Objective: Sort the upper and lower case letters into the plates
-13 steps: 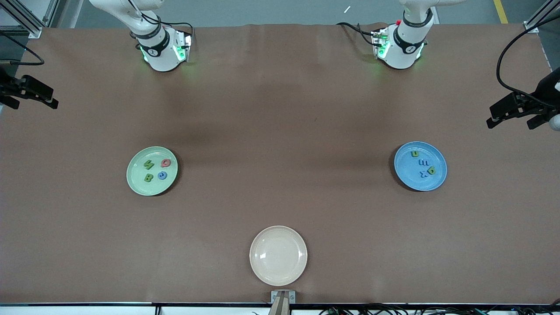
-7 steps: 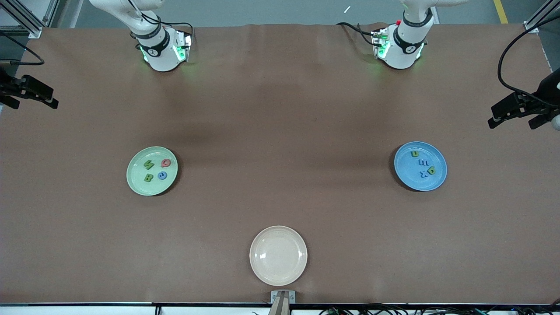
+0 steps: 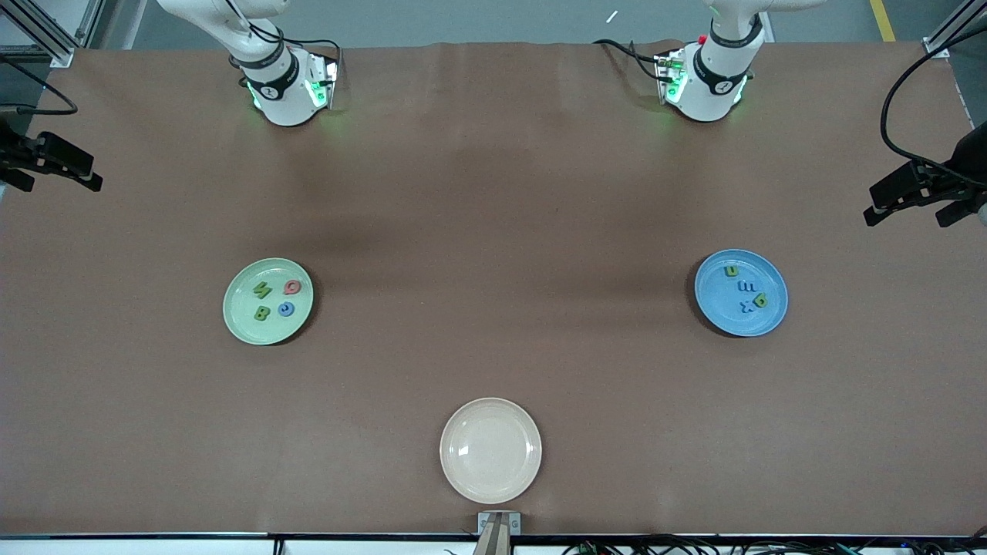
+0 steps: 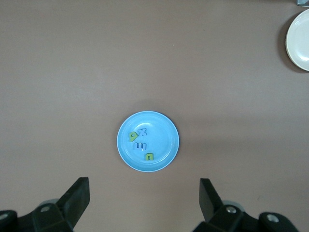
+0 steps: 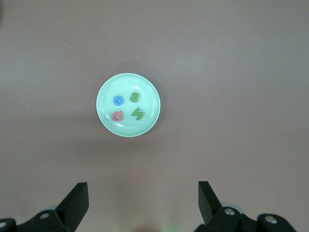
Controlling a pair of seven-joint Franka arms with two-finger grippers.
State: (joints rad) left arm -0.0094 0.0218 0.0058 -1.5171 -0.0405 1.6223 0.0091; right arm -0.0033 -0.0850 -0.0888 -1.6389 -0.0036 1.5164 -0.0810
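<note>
A brown table (image 3: 493,200) fills the scene, with the two arm bases standing along its edge farthest from the front camera. A pale green plate (image 3: 239,324) lies toward the right arm's end of the table, and four letters are seen in it: two green (image 3: 262,290), one red (image 3: 292,287) and one blue (image 3: 286,309), each apart from the others. A blue plate (image 3: 771,316) lies toward the left arm's end, and four more letters are gathered in it: a green one (image 3: 731,270), a blue one (image 3: 746,286), and a blue (image 3: 745,305) and a green one (image 3: 760,301) close together. A cream-white plate (image 3: 490,450) lies nearest the front camera, between the two ends. The right gripper (image 3: 58,163) is held at the table's edge at its own end, well apart from the pale green plate; in its wrist view the fingers (image 5: 77,200) are spread wide with nothing between them, and the pale green plate is framed well clear of the tips. The left gripper (image 3: 910,196) is held at the opposite edge; its fingers (image 4: 77,195) are likewise wide apart and hold nothing, the blue plate being seen just clear of the tips, between the two.
</note>
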